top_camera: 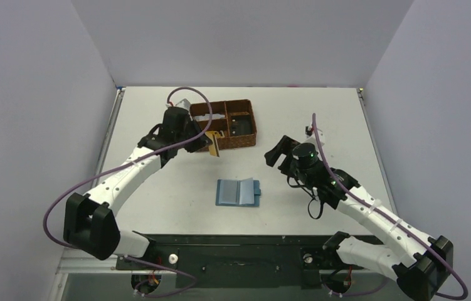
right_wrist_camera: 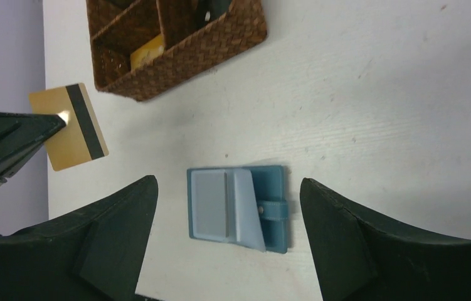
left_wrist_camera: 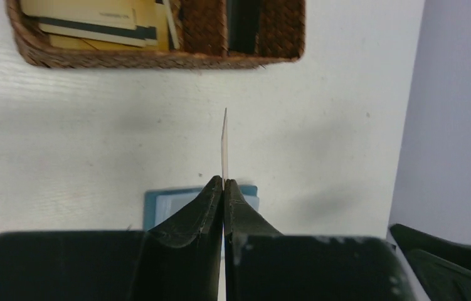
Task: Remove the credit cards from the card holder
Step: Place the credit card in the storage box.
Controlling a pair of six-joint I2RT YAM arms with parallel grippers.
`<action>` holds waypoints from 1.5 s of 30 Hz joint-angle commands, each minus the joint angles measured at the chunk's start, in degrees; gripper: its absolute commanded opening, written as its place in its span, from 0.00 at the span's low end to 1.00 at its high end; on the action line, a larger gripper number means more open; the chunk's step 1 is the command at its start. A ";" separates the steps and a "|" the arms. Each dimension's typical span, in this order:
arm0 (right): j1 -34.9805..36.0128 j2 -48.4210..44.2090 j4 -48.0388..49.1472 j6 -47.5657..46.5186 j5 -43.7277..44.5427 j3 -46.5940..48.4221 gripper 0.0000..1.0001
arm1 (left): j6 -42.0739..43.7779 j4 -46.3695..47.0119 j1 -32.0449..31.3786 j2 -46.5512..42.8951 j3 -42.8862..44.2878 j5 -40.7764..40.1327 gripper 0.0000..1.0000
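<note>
White table point(top_camera: 320, 125) between pale lilac walls point(top_camera: 32, 94) carries open card holder point(top_camera: 238, 192).

There they are, the left arm point(top_camera: 123, 177) and right arm point(top_camera: 370, 213): white shells, black joints, blocky black shoulders at seven and five o'clock of the overhead view. Purple cables point(top_camera: 189, 88) loop off both (thin, bright against the white). A green light point(top_camera: 312, 152) shows on the right wrist. Up close, the right gripper point(right_wrist_camera: 227, 185) has thick, curved, matt black fingers point(right_wrist_camera: 352, 244); the left gripper point(left_wrist_camera: 223, 183), tapering dark tips.
</note>
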 commanded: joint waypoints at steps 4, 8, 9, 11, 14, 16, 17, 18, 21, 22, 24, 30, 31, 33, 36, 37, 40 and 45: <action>-10.40 1.82 -8.98 -6.34 2.05 8.42 0.81 | 4.38 -8.56 4.30 8.04 10.94 -3.68 0.00; -15.92 5.05 -13.23 -10.04 -0.40 13.60 0.81 | 4.15 -9.28 5.49 11.99 13.71 -3.54 0.00; -17.05 6.13 -14.87 -11.45 -0.24 14.52 0.81 | 3.76 -9.19 5.61 13.42 14.56 -3.48 0.00; -18.56 7.41 -16.55 -12.91 -0.18 16.49 0.81 | 1.94 -9.43 5.65 15.55 16.13 -3.49 0.00; -20.67 8.95 -17.45 -14.51 -1.28 17.75 0.81 | -0.49 -10.92 5.84 18.05 18.39 -4.70 0.00; -21.95 10.20 -17.96 -15.44 -1.51 18.86 0.80 | -2.59 -11.12 6.10 19.63 19.56 -5.28 0.00; -22.69 10.91 -18.11 -15.73 -1.56 19.30 0.80 | -3.84 -10.92 6.27 20.34 20.04 -5.34 0.00; -22.99 11.29 -18.31 -16.39 -1.65 20.14 0.80 | -4.41 -10.70 6.35 20.71 20.30 -5.40 0.00; -24.36 13.36 -19.11 -17.34 -1.90 21.59 0.80 | -7.53 -10.71 7.32 22.64 22.50 -5.43 0.00; -24.53 13.70 -19.24 -17.59 -2.24 21.99 0.80 | -8.24 -11.22 7.54 23.05 23.79 -5.40 0.00; -25.06 14.98 -19.45 -18.11 -2.35 22.78 0.80 | -10.21 -11.70 8.11 24.38 25.60 -5.27 0.00; -26.38 20.07 -20.13 -19.17 -2.23 27.05 0.80 | -15.18 -13.26 10.06 28.82 30.59 -2.84 0.00; -26.46 21.31 -20.49 -19.22 -2.32 28.16 0.79 | -15.77 -13.66 10.32 29.96 31.02 -2.27 0.00; -26.89 23.06 -21.20 -19.33 -2.60 30.06 0.79 | -16.75 -15.10 11.12 31.49 32.33 -1.14 0.00; -27.91 25.87 -22.52 -19.24 -3.29 32.71 0.79 | -18.44 -17.45 12.06 32.69 33.25 0.08 0.00; -28.15 26.46 -23.57 -19.11 -3.73 34.35 0.78 | -18.74 -18.31 12.20 32.86 33.40 0.26 0.00; -28.76 28.95 -25.34 -19.06 -4.61 36.92 0.78 | -19.67 -20.34 12.75 33.89 34.77 0.91 0.00; -30.17 32.47 -28.23 -18.84 -7.10 41.49 0.77 | -21.14 -21.89 13.34 35.21 34.89 1.62 0.00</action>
